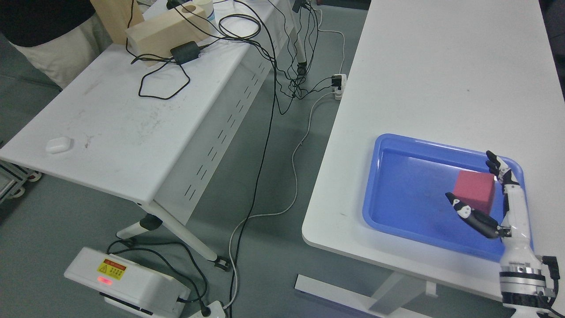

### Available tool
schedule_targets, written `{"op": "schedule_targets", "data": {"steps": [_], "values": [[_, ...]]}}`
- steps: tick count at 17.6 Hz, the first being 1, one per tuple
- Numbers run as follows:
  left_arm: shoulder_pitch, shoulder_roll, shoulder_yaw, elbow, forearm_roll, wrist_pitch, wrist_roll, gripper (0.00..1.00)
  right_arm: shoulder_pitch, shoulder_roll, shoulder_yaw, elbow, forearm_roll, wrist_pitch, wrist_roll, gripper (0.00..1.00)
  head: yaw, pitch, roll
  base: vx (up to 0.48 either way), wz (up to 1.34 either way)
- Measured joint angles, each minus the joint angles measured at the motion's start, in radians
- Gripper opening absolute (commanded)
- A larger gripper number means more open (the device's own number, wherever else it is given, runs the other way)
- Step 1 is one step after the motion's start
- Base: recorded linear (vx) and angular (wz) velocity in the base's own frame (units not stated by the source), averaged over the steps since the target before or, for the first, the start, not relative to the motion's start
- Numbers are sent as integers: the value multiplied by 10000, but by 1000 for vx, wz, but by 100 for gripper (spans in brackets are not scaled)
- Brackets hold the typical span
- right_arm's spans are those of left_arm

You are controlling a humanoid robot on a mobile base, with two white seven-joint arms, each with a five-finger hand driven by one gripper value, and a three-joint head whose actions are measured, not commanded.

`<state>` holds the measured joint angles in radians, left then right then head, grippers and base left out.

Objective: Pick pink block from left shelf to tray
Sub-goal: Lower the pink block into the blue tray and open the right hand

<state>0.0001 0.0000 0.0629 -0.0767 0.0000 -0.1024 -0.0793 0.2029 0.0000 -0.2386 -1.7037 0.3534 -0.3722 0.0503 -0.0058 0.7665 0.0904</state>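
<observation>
Inside the shallow blue plastic tray on the white right-hand table sits the pink cube block, flanked by the right hand with thumb and fingers spread wide, apparently not gripping it

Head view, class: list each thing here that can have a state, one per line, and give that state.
pink block: inside the tray, between the hand's thumb and fingers; whether they grip it cannot be told.
blue tray: flat on the right table, holding only the block.
right hand: fingers spread around the block.
white box on the floor: red light lit.
black adapter: cabled, on the left table.
</observation>
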Motion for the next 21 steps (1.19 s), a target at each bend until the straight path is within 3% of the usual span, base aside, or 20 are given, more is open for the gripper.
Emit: {"op": "schedule_targets", "data": {"steps": [3, 15, 21], "values": [[0, 0, 0, 0, 0, 5, 0, 100, -2, 0, -21, 3, -202, 97, 33, 100, 0, 0, 0, 0, 0], [-1, 0, 0, 0, 0, 7, 0, 100, -31, 0, -229, -1, -1835, 7, 91, 100, 0, 0, 0, 0, 0], [-1, 0, 0, 0, 0, 9, 0, 100, -34, 0, -442, -8, -2495, 589, 10, 100, 0, 0, 0, -4, -6]]}}
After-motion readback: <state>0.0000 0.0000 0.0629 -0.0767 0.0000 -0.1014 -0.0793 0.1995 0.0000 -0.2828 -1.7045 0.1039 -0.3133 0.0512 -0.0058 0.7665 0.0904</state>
